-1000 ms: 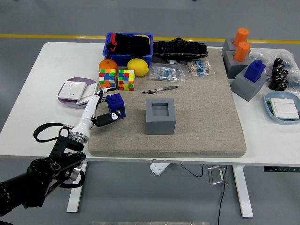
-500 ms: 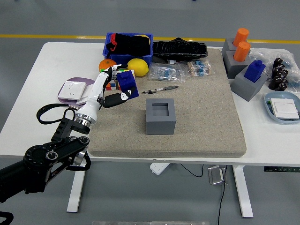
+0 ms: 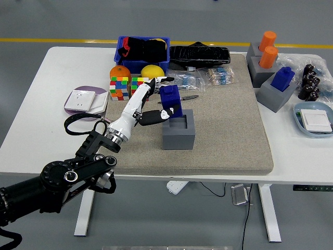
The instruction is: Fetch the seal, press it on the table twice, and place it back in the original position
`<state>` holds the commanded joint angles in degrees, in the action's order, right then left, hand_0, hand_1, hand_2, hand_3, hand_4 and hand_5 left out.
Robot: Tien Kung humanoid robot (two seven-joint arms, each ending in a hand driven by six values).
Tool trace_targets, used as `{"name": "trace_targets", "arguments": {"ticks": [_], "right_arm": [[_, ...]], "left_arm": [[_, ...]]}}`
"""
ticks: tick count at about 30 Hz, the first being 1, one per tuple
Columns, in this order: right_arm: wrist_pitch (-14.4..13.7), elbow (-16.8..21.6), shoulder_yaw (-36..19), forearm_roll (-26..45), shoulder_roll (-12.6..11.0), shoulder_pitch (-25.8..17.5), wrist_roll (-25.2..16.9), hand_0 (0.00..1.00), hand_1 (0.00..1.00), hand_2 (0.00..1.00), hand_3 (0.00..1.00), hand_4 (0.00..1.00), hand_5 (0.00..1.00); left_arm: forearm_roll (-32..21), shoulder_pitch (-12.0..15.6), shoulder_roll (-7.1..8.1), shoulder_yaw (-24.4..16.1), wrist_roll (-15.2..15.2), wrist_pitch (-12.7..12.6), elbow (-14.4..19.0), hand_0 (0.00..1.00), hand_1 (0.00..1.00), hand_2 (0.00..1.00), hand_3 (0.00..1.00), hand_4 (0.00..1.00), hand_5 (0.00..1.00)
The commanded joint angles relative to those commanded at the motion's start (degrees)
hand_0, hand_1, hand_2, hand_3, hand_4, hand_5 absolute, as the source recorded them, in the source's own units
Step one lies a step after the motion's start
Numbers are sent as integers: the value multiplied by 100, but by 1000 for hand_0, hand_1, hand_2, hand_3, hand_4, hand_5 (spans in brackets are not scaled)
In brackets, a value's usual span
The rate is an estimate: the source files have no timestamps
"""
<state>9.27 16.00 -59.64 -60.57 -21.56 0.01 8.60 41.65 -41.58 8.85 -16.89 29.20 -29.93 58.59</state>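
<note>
The left hand (image 3: 152,107) is grasping the blue seal (image 3: 170,100), fingers wrapped around its body, and holding it just above the left rim of the grey holder (image 3: 178,130) in the middle of the mat (image 3: 229,130). The seal is sitting slightly tilted, not yet in the holder's square socket. Judging by this, the pressing looks finished and only the return is left: lowering the seal into the socket and letting go. The right hand is not showing.
</note>
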Motion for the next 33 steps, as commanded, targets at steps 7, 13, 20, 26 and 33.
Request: {"name": "trace_targets", "arguments": {"ticks": [7,13,20,26,33], "right_arm": [[-1,4,42,13,-24,35,-1,836,765,755,699,760,368],[-1,1,93,34,-28,37,-1,836,765,755,699,760,367],[1,6,151,53,-34,38,-2,836,765,755,699,761,369],[-1,1,194,67,-51,24,-3,836,765,755,699,760,370],[1,4,189,68,-50,38,-3,836,765,755,699,760,370]], "left_arm": [[-16,-120,-126,198,17,-7,-133,828,565,487,792,610,2],[-15,-144,-248,349,50,-28,-261,828,564,486,791,609,2],[-1,-233,-376,560,101,-34,-449,827,565,486,790,609,2],[-42,-303,-462,687,122,-24,-604,827,565,486,790,607,2],[-107,-388,-561,747,127,-7,-849,827,566,486,790,609,2]]}}
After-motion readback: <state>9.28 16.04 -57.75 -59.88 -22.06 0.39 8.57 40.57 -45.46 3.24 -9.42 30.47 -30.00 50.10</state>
